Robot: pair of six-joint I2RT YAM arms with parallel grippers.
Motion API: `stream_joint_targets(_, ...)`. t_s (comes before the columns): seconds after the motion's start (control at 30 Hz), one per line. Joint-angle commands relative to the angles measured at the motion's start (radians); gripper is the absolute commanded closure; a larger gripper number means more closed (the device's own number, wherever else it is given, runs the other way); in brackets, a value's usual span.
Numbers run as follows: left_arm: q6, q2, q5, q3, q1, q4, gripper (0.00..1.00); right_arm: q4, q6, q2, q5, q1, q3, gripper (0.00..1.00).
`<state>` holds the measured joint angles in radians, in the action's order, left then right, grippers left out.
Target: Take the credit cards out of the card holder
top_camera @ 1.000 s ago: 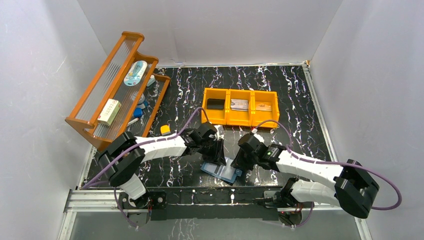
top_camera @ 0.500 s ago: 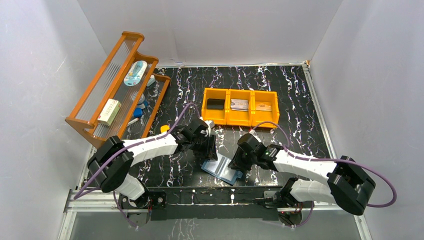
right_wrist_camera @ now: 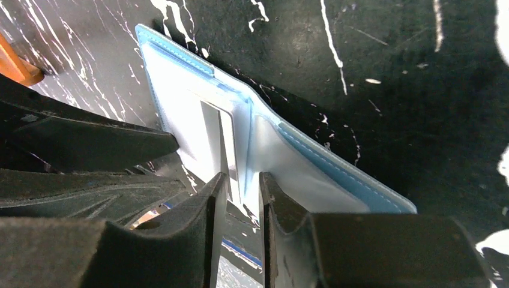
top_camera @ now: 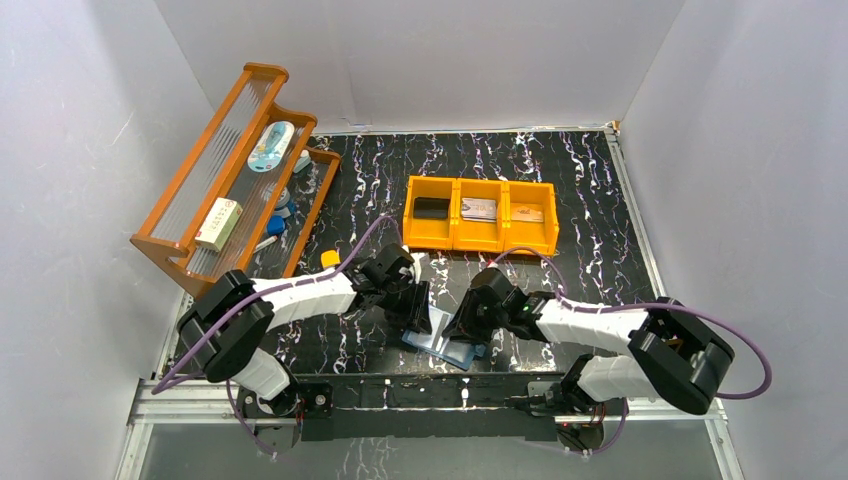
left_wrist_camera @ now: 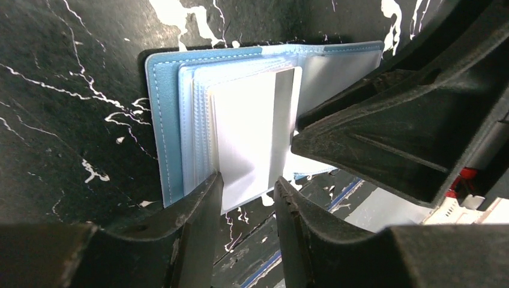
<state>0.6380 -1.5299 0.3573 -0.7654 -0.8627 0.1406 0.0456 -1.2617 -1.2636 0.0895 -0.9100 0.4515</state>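
Left gripper (left_wrist_camera: 248, 187) stood slightly open over a grey card (left_wrist_camera: 255, 132) in the open blue wallet (left_wrist_camera: 165, 120). Right gripper (right_wrist_camera: 243, 183), likewise open, straddled an upright leaf (right_wrist_camera: 231, 144), by the table's (top_camera: 600, 180) near edge.

From my seat the card holder (left_wrist_camera: 161, 120) reads as matt leather-look stuff with white stitching, its sleeves (left_wrist_camera: 198, 120) clear glossy plastic. The card (left_wrist_camera: 252, 138) is smooth, pale and shiny. Desk (left_wrist_camera: 72, 120) is black marble-effect, fairly dull. My left end effector (left_wrist_camera: 247, 193) is rough, grainy black plastic.
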Motion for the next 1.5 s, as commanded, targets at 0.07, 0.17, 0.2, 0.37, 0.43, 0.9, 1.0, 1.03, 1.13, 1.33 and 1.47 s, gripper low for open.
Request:
stream_joint_targets(0.07, 0.034, 0.027, 0.039, 0.096, -0.004, 0.008, 0.63, -0.135, -0.016, -0.037, 0.052, 0.006, -0.032, 0.66)
stream_joint_targets(0.17, 0.04, 0.034, 0.034, 0.112, -0.004, 0.007, 0.64, -0.167, -0.008, -0.05, 0.071, 0.017, -0.036, 0.69)
stream_joint_targets(0.2, 0.042, 0.037, 0.033, 0.115, -0.005, 0.007, 0.64, -0.174, -0.004, -0.054, 0.077, 0.02, -0.036, 0.71)
stream_joint_targets(0.37, 0.062, 0.055, 0.025, 0.128, -0.005, 0.007, 0.64, -0.193, 0.031, -0.068, 0.11, 0.042, -0.032, 0.86)
stream_joint_targets(0.43, 0.067, 0.059, 0.016, 0.13, -0.006, 0.007, 0.64, -0.173, 0.044, -0.067, 0.11, 0.045, -0.026, 0.89)
stream_joint_targets(0.9, 0.126, 0.025, -0.036, 0.151, -0.005, -0.016, 0.65, -0.084, 0.172, 0.044, 0.205, 0.123, -0.056, 1.0)
stream_joint_targets(1.0, 0.129, 0.025, -0.041, 0.15, -0.006, -0.012, 0.65, -0.055, 0.183, 0.05, 0.208, 0.14, -0.058, 0.99)
stream_joint_targets(1.03, 0.13, 0.026, -0.041, 0.149, -0.006, -0.012, 0.65, -0.044, 0.188, 0.05, 0.208, 0.146, -0.057, 0.99)
stream_joint_targets(1.13, 0.129, 0.044, -0.031, 0.135, -0.005, -0.007, 0.64, -0.032, 0.183, 0.045, 0.196, 0.154, -0.062, 0.98)
stream_joint_targets(1.33, 0.08, 0.126, -0.083, 0.037, -0.006, 0.056, 0.5, -0.038, 0.173, 0.002, 0.181, 0.158, -0.059, 0.98)
stream_joint_targets(1.47, 0.032, 0.119, -0.056, -0.056, -0.006, 0.05, 0.45, -0.02, 0.191, -0.026, 0.164, 0.159, -0.044, 0.97)
